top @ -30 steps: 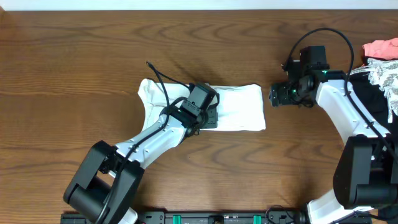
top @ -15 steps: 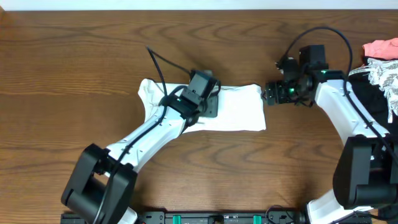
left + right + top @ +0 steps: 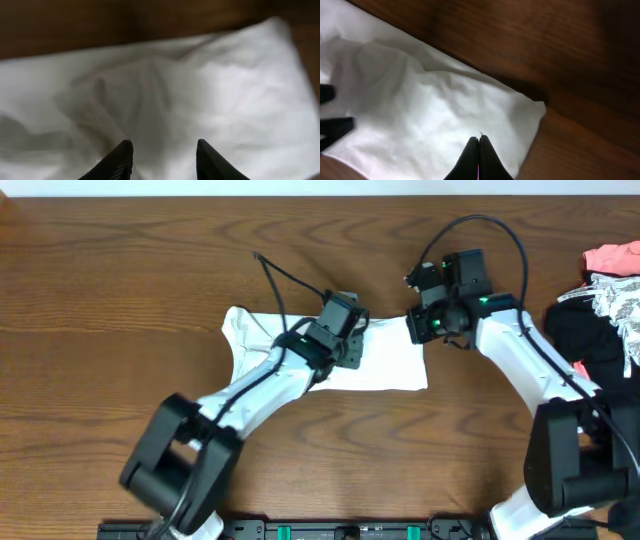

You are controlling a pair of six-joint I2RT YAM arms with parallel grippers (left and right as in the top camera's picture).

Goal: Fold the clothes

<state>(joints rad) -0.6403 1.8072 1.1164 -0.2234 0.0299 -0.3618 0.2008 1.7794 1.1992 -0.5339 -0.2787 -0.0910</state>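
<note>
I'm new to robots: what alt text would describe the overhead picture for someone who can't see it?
A plain white cloth T-shirt, partly folded, lies on a brown wooden table. The left gripper is open over its middle and the right gripper is shut at its top right corner. Pink, white and black garments are heaped at the right edge.

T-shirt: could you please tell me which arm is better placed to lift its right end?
Probably the right arm: the right gripper is shut at the far right corner of the T-shirt, while the left gripper hangs open over its middle.
</note>
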